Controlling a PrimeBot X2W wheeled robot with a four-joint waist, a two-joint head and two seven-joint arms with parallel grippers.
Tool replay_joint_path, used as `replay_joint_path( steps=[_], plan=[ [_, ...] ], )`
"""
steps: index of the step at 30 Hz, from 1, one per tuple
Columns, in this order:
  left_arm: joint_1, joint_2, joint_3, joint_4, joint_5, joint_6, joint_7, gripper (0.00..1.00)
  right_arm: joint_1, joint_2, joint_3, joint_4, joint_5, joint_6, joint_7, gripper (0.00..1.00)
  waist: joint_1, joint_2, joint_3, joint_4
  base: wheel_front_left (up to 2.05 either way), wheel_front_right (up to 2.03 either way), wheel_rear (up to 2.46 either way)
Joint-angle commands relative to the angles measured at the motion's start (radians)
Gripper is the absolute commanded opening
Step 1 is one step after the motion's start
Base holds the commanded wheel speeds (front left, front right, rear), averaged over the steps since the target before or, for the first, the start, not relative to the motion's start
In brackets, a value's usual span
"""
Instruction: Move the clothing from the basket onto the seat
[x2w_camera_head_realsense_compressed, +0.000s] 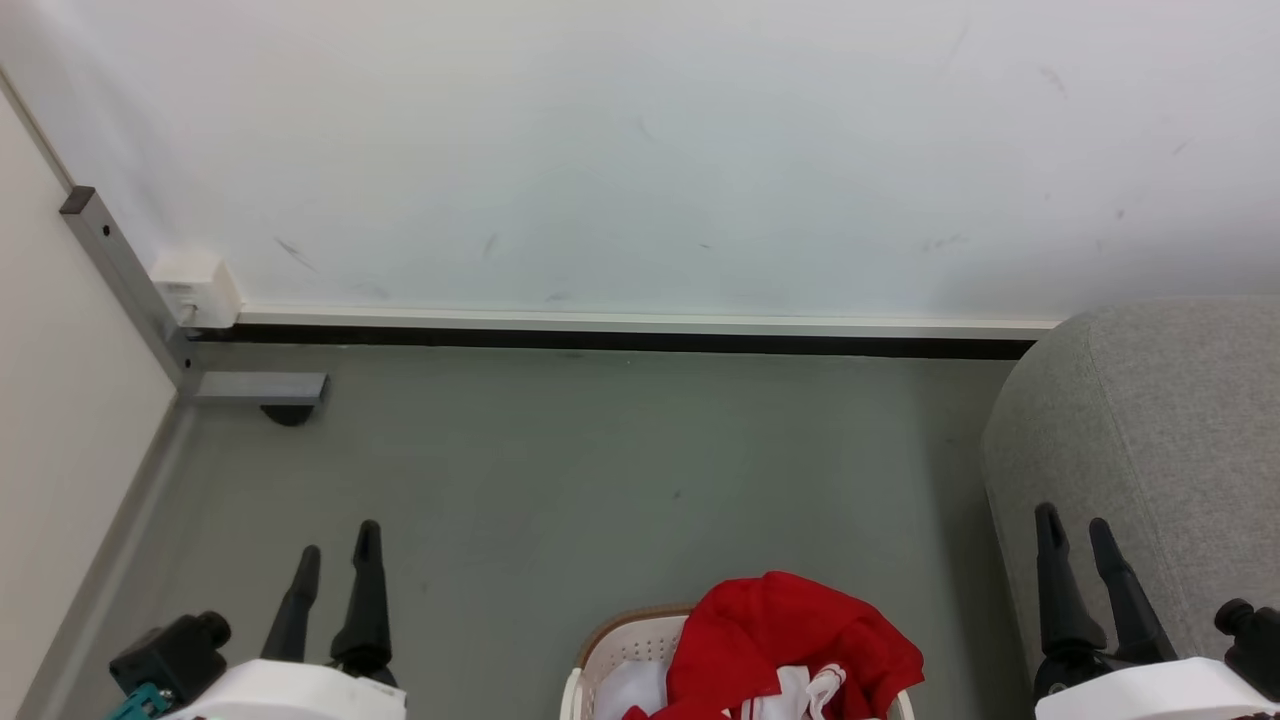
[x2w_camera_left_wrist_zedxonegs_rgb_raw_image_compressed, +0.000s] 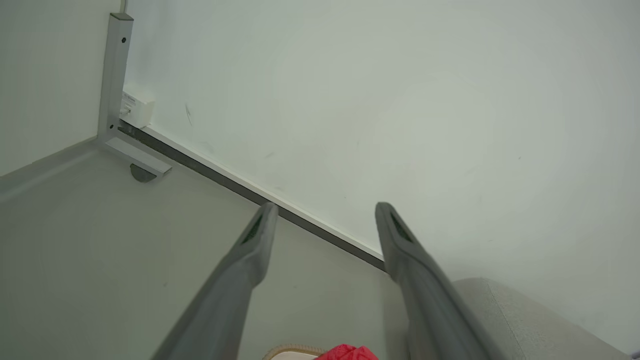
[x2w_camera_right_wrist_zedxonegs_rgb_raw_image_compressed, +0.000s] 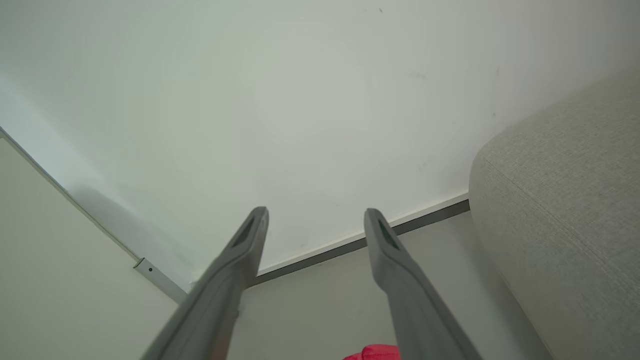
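Observation:
Red clothing (x2w_camera_head_realsense_compressed: 790, 640) with white trim is heaped in the white basket (x2w_camera_head_realsense_compressed: 612, 655) at the bottom centre of the head view; the basket's lower part is cut off. A sliver of the red fabric (x2w_camera_left_wrist_zedxonegs_rgb_raw_image_compressed: 347, 353) peeks in at the bottom of the left wrist view, and another bit (x2w_camera_right_wrist_zedxonegs_rgb_raw_image_compressed: 372, 353) in the right wrist view. The grey seat (x2w_camera_head_realsense_compressed: 1160, 440) stands at the right. My left gripper (x2w_camera_head_realsense_compressed: 338, 552) is open at lower left, well left of the basket, nothing between its fingers. My right gripper (x2w_camera_head_realsense_compressed: 1075, 530) is open at lower right, in front of the seat's rounded corner.
A white wall with a dark baseboard (x2w_camera_head_realsense_compressed: 620, 338) runs across the back. A grey metal post with a foot (x2w_camera_head_realsense_compressed: 255, 388) and a small white box (x2w_camera_head_realsense_compressed: 195, 288) stand in the left corner. Grey floor (x2w_camera_head_realsense_compressed: 600, 480) lies between wall and basket.

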Motion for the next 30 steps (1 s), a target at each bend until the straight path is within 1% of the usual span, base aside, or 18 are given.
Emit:
replay_joint_path(
  steps=[1,10,30],
  plan=[
    [-0.004,0.014,-0.007,-0.013,0.040,0.008,-0.014,1.00,-0.014,-0.007,0.004,-0.005,-0.033,-0.001,-0.011,1.00,0.0000,0.0000,0.000,0.000,0.00,0.00,0.00],
    [-0.002,0.027,-0.037,-0.018,0.128,0.038,-0.038,1.00,-0.012,-0.007,0.022,0.014,-0.124,-0.001,-0.036,1.00,0.0000,0.0000,-0.004,0.001,0.00,0.00,0.00],
    [0.007,0.040,-0.075,-0.023,0.305,0.064,-0.085,1.00,-0.016,-0.009,0.055,0.021,-0.269,-0.001,-0.083,1.00,0.0000,0.0000,-0.010,-0.001,0.00,0.00,0.00]
  ],
)
